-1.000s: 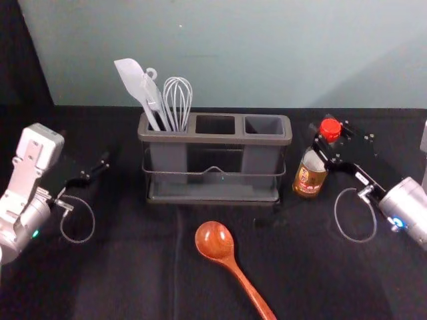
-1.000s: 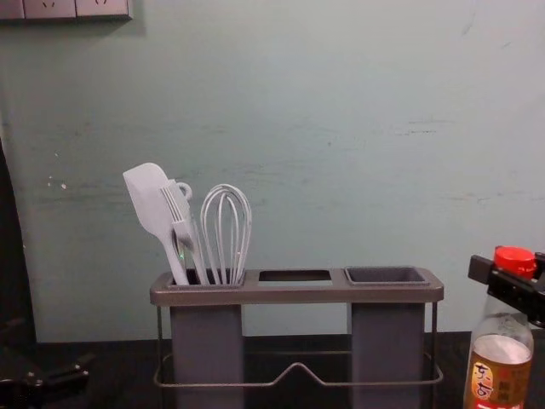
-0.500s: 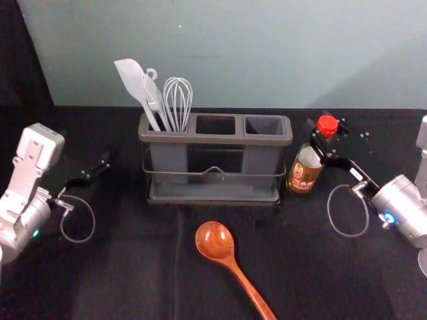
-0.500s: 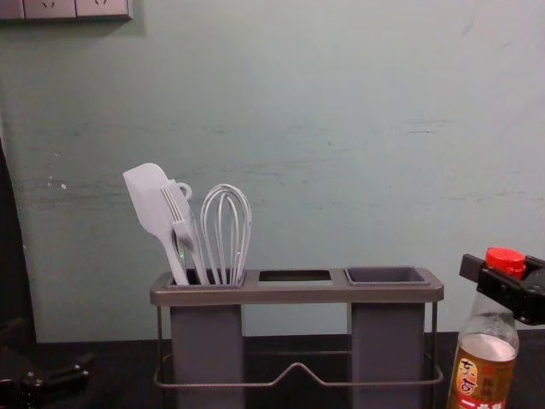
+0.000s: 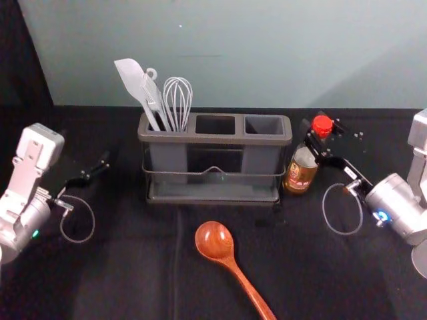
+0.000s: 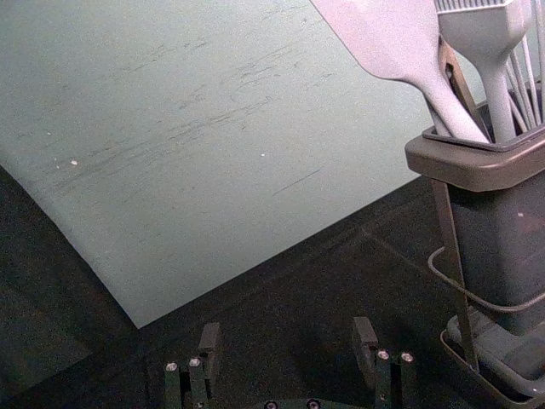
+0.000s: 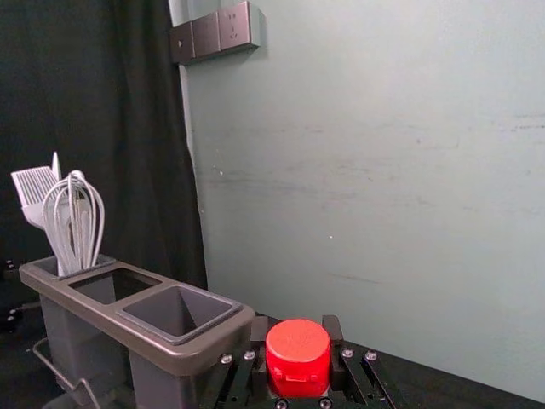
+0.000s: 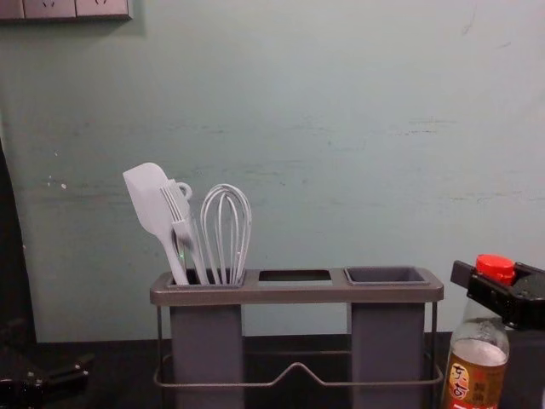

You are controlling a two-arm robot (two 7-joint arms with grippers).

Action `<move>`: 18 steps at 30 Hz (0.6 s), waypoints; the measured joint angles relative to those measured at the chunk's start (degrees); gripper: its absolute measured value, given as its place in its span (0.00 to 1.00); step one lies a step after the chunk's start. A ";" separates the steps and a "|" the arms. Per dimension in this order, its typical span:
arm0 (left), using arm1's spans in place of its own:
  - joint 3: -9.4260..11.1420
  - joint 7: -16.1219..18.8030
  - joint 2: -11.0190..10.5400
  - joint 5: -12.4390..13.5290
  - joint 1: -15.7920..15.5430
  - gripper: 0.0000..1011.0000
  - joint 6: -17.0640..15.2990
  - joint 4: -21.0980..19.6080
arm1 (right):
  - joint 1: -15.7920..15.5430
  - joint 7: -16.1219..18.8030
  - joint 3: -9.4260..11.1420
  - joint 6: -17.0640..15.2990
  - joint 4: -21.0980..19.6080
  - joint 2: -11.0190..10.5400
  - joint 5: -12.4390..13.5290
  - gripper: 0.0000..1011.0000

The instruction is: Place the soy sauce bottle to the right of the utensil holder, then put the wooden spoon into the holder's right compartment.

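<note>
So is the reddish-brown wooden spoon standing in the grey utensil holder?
No, the spoon lies on the black tabletop, in front of the grey utensil holder.

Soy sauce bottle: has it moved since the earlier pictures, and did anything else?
The soy sauce bottle has moved toward the robot's left, closer to the utensil holder, carried by the right gripper, which already gripped it. Nothing was let go. The holder, wooden spoon and left gripper stayed put.

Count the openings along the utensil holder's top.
3: the left opening, with the whisk in it; the middle opening; and the right opening, nearest the soy sauce bottle.
</note>
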State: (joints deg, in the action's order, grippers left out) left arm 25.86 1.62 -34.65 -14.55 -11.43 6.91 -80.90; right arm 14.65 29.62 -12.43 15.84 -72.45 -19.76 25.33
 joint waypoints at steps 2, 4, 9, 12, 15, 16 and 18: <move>0.00 0.00 0.00 0.00 0.00 0.99 0.00 0.00 | 0.10 0.00 -0.04 0.00 0.31 0.10 0.00 0.38; 0.00 0.00 0.00 0.00 0.00 0.99 0.00 0.00 | 0.11 0.00 -0.04 0.03 0.51 0.23 0.02 0.38; 0.00 0.00 0.00 0.00 0.00 0.99 0.00 0.00 | 0.23 0.00 -0.03 0.14 0.90 0.39 0.11 0.38; 0.00 0.00 0.00 0.00 0.00 0.99 0.00 0.00 | 0.37 0.07 -0.02 0.28 1.26 0.50 0.31 0.38; 0.00 0.00 0.00 0.00 0.00 0.99 0.00 0.00 | 0.53 0.17 0.00 0.39 1.63 0.57 0.38 0.44; 0.00 0.00 0.00 0.00 0.00 0.99 0.00 0.00 | 0.55 0.17 0.04 0.42 1.62 0.57 0.38 0.47; 0.00 0.00 0.00 0.00 0.00 0.99 0.00 0.00 | 0.46 0.12 0.21 0.48 1.13 0.44 0.39 0.55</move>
State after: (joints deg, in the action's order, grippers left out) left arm 25.86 1.62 -34.64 -14.55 -11.43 6.91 -80.90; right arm 15.11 29.74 -12.22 16.32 -71.32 -19.32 25.72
